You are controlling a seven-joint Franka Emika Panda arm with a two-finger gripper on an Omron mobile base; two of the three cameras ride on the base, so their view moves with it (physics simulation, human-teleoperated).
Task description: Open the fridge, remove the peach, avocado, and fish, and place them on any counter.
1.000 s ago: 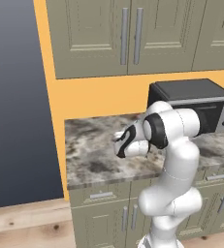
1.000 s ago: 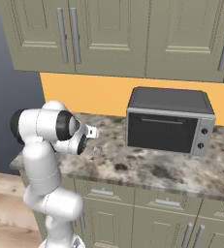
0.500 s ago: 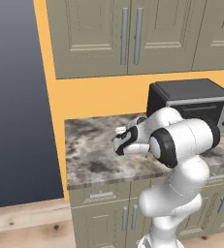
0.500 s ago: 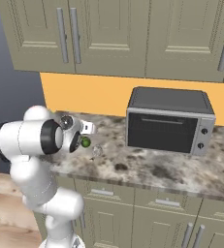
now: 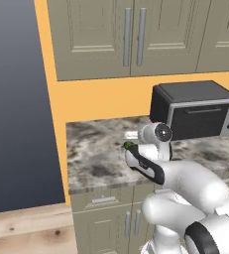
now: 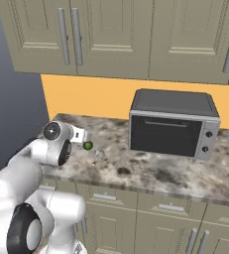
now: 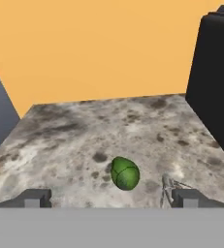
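This was a home kitchen: beige panelled wall cabinets [image 5: 131, 37] with long silver bar handles hung above a mottled grey-brown granite-look countertop [image 6: 150, 171], a black and silver toaster oven [image 6: 171, 124] stood on it against an orange wall [image 7: 99, 48], and matching base cabinets [image 6: 150, 223] sat below.

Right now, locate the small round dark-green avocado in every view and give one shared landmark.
Left base view: small round dark-green avocado at centre, on the granite counter beside the arm.
Right base view: avocado left of centre.
Hand view: avocado low centre.
Shared landmark: black toaster oven.
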